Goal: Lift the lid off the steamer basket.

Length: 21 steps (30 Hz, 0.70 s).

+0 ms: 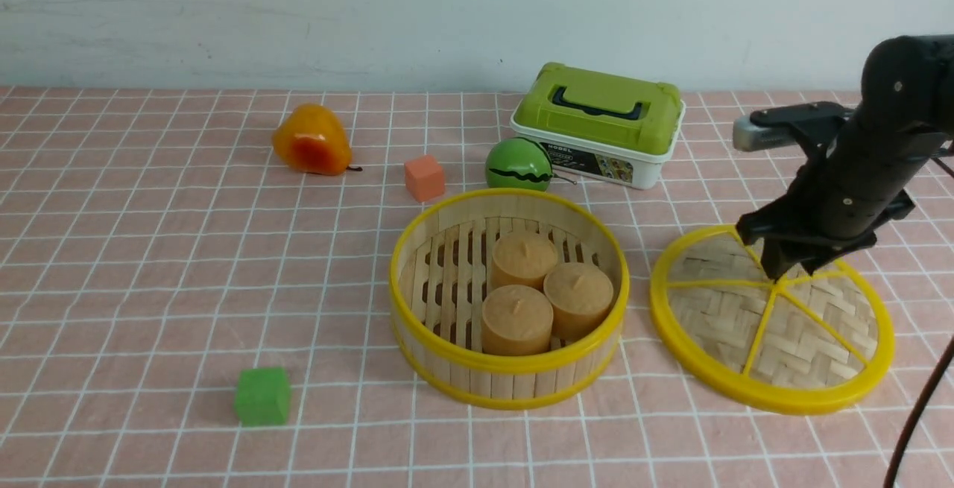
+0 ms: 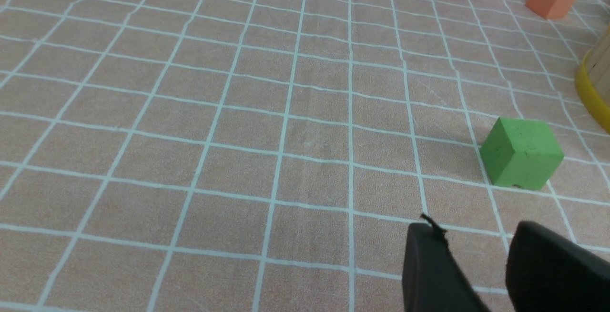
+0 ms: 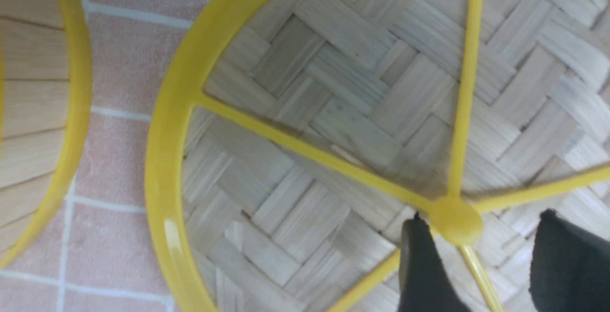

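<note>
The right gripper [image 3: 483, 236] hangs over the centre of the lid [image 1: 715, 317]. Its black fingers [image 3: 421, 264] are spread on either side of the small yellow knob [image 3: 455, 220] and do not clamp it. The lid, pale woven bamboo with a yellow rim and spokes, lies flat on the checked cloth [image 1: 149, 287] just right of the uncovered steamer basket [image 1: 507, 387], not touching it. The left gripper [image 2: 476, 240] is parted and empty, near a green cube [image 2: 522, 152]. Behind the basket, a white box [image 1: 596, 160] has a label reading "MODEL"; the rest is too small to read.
</note>
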Tool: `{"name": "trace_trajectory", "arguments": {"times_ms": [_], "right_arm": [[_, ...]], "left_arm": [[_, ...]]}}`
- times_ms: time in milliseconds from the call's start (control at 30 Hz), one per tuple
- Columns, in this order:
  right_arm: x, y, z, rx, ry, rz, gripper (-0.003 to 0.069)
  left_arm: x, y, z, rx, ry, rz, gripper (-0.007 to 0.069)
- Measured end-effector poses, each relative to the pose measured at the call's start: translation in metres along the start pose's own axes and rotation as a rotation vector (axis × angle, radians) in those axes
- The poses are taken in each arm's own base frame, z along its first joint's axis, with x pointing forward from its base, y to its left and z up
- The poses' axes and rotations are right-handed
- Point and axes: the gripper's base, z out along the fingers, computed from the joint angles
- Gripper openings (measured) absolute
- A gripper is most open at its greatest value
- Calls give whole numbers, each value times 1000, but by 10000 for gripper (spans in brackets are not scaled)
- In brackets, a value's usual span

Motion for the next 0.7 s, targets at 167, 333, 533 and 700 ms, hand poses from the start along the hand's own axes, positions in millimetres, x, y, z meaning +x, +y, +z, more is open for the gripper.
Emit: {"name": "trace_trajectory", "arguments": {"times_ms": [167, 333, 533, 700], "right_arm": [[3, 6, -77, -11, -162, -30, 294], [33, 20, -186, -63, -428, -87, 266], [102, 34, -249, -130, -622, -127, 101], [158, 37, -262, -135, -735, -120, -10]], "left_arm": [[0, 0, 0, 0, 0, 0, 239], [0, 0, 0, 0, 0, 0, 239], [0, 0, 0, 0, 0, 0, 239], [0, 0, 0, 0, 0, 0, 239]]}}
